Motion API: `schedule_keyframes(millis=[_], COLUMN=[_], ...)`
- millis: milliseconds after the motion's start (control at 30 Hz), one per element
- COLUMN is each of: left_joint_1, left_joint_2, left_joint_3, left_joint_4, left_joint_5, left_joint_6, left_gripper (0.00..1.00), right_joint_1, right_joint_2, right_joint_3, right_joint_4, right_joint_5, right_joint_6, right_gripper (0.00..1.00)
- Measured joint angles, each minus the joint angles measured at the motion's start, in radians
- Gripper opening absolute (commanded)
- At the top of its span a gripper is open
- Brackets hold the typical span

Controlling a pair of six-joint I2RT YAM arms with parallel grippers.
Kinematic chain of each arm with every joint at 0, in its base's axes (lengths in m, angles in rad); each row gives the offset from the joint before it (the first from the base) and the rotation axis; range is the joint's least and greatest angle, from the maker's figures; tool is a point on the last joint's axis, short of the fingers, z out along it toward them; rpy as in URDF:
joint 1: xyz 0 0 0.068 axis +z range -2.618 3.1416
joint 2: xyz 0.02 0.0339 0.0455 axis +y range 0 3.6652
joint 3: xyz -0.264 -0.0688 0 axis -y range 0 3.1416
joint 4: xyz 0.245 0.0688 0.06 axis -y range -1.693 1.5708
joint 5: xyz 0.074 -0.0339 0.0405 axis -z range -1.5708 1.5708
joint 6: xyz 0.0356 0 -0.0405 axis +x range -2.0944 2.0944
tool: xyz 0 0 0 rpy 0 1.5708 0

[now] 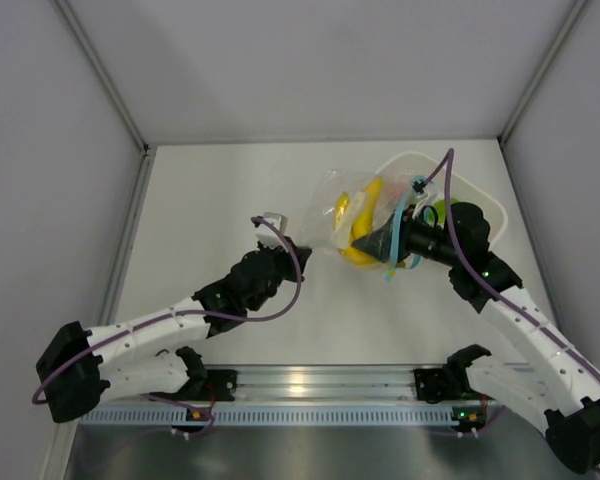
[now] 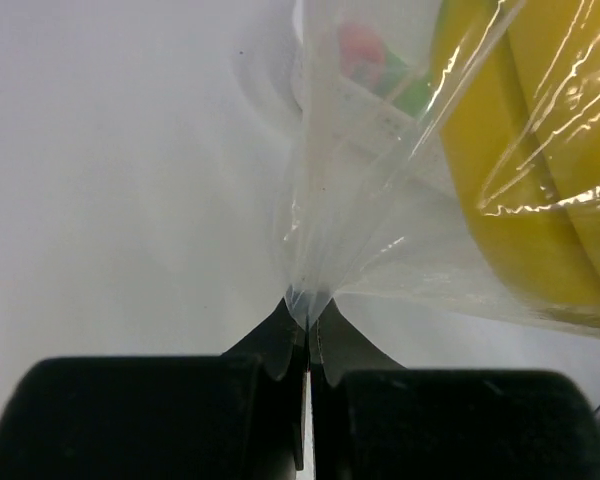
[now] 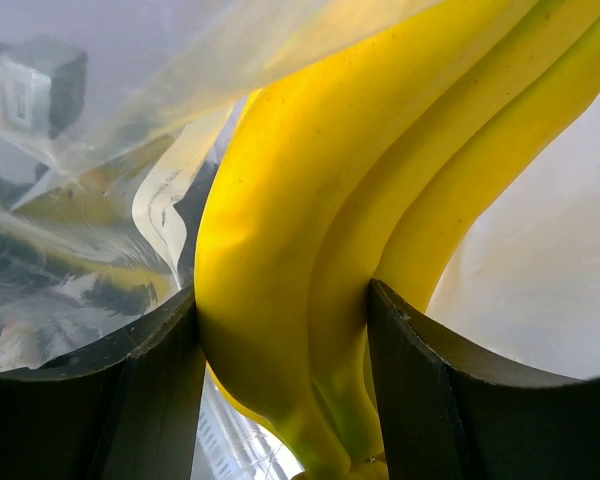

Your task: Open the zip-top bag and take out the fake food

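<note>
Yellow banana bunch [image 3: 310, 200] gripped inside the open bag [image 1: 325, 212]: removal is under way.
The left gripper [image 2: 307, 340] is pinched tight on a corner of the bag, which is stretched beside the white basket [image 1: 485, 205]. The right gripper [image 1: 390, 245] clamps the bananas. Next, likely: draw the bunch clear while the left anchors the plastic.

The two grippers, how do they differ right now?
The left gripper pinches a thin fold of the zip-top bag, its jaws nearly touching; the right gripper clamps the thick banana bunch, its jaws spread wide apart. The left one reaches in from the bag's left, the right one from its right. Both are black and both hold something.
</note>
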Motion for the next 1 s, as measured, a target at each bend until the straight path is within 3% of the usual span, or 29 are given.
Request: schedule_keyframes(millis=[367, 667, 833, 867, 1000], left_joint_1=[-0.026, -0.022, -0.019, -0.019, -0.008], left_joint_2=[-0.021, -0.021, -0.013, -0.01, 0.008], left_joint_3=[0.059, 0.048, -0.019, -0.027, -0.069], left_joint_4=[-0.151, -0.211, -0.221, -0.222, -0.223], left_joint_5=[-0.213, -0.222, -0.205, -0.202, -0.187], left_joint_6=[-0.16, -0.205, -0.22, -0.225, -0.257], left_gripper=[0.0, 0.0, 0.0, 0.0, 0.0], right_joint_1=[0.003, 0.056, 0.08, 0.082, 0.096], right_joint_2=[0.002, -0.01, 0.082, 0.104, 0.209], right_joint_3=[-0.045, -0.177, -0.278, -0.286, -0.296], right_joint_4=[0.046, 0.175, 0.298, 0.314, 0.37], right_joint_5=[0.031, 0.089, 0.091, 0.09, 0.082], right_joint_6=[0.061, 0.085, 0.103, 0.105, 0.113], right_gripper=[0.0, 0.05, 0.08, 0.11, 0.41])
